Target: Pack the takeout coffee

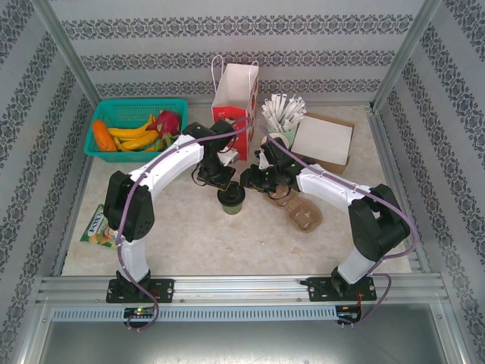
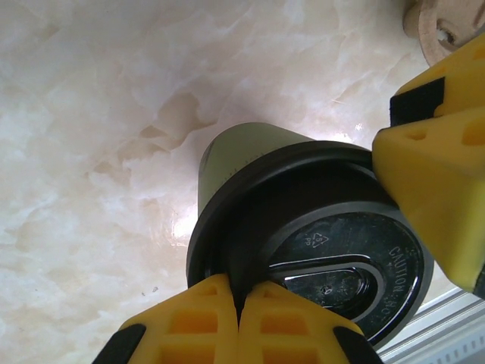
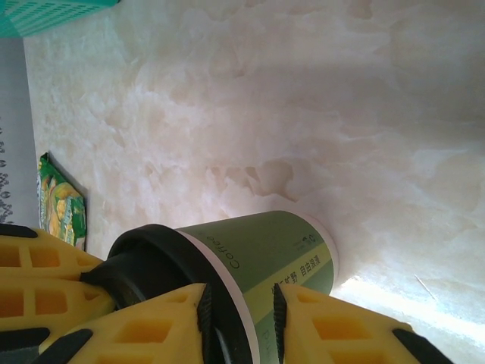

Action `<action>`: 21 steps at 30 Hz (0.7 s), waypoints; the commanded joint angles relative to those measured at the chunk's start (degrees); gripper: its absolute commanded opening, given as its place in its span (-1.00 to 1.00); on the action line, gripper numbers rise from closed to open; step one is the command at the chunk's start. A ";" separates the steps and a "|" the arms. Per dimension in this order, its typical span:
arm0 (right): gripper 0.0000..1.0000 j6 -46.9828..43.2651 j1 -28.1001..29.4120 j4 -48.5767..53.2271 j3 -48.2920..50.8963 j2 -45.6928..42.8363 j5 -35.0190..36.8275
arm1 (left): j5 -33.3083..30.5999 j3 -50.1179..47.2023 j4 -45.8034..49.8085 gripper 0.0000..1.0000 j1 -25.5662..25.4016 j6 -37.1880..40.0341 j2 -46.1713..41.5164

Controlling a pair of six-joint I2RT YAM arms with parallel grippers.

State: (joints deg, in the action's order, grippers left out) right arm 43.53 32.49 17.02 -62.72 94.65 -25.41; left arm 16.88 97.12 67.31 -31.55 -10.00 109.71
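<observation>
- A pale marble tabletop (image 3: 303,91) is enclosed by walls papered in patterned bands.
- The takeout coffee (image 3: 258,250) is stood upright on the tabletop with its black lid (image 2: 333,250) fitted, and it is flanked by the tips of both grippers.
- The left gripper (image 2: 239,322) is seen with its yellow fingers (image 2: 189,326) pressed together and a thin part of the lid held between them. The closed tips are set at the edge of the lid.
- The right gripper (image 3: 241,318) is seen with its fingers apart, and the cup's cream rim is framed between the pads. Whether the pads are pressed on the cup cannot be told.
- A white and red gift bag (image 1: 233,95) is stood just beyond both sets of fingers, toward the back wall.
- A cardboard cup carrier (image 1: 305,217) is laid near the right fingers, on their outer side.
- A green snack packet (image 3: 59,201) is laid well apart from the fingers, at the table's left edge.
</observation>
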 commanded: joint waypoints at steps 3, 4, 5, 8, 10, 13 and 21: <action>-0.39 -2.00 0.91 10.94 3.41 5.54 2.97 | -0.22 -5.61 0.10 -1.00 -1.28 -3.15 5.63; -0.38 -1.97 0.95 9.81 2.92 5.43 1.93 | -0.20 -5.22 -0.27 -1.00 -1.22 -3.14 4.94; -0.35 -2.03 1.10 8.39 2.18 4.91 0.88 | 0.20 -4.89 -0.99 -1.00 -1.27 -3.10 4.05; -0.27 -3.61 1.69 6.05 -1.48 4.31 -2.43 | 1.24 -4.51 -4.09 -1.00 -1.30 -2.56 1.28; -0.21 -4.87 1.77 5.95 -3.83 4.71 -3.85 | 1.19 -3.44 -4.35 -1.00 -1.30 -2.05 0.54; -0.16 -6.04 1.79 6.58 -6.14 6.34 -4.94 | 0.98 -1.45 -3.68 -1.00 -1.32 -1.58 0.52; -0.09 -5.62 2.46 5.23 -8.88 10.56 -7.66 | 1.96 -1.32 -4.48 -1.00 -1.74 -1.89 0.19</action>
State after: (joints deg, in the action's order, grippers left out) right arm 39.42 32.51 19.38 -71.29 102.26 -29.65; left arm 16.88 95.90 66.06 -31.57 -12.01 108.01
